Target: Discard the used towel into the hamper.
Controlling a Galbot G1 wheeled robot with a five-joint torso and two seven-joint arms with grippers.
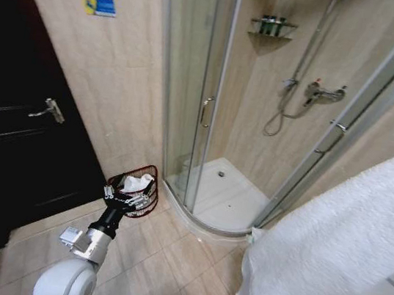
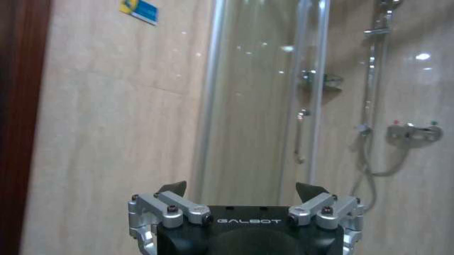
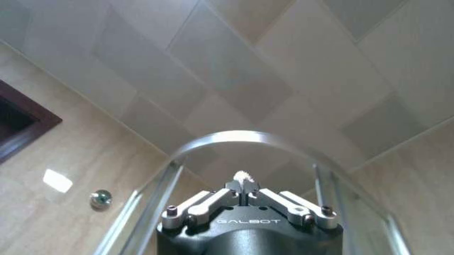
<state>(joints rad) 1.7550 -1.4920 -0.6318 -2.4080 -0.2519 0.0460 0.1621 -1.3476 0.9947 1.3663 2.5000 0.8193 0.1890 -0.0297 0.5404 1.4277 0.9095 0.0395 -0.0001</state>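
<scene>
The towel hangs large and white at the right of the head view, well above the floor, draping down toward the tiles. In the right wrist view the right gripper points up at the ceiling with its fingers pressed together on a small tuft of white cloth, so it is clamped on the towel. The hamper stands on the floor tiles against the wall, between the dark door and the glass shower enclosure, with some white crumpled material already inside it. The left gripper is stretched forward and level, well above the hamper, overlapping the hamper's near rim in the head view; it does not touch the ribs. In the left wrist view the left gripper's fingers stand wide apart with nothing between them, facing the beige wall and the shower glass.
</scene>
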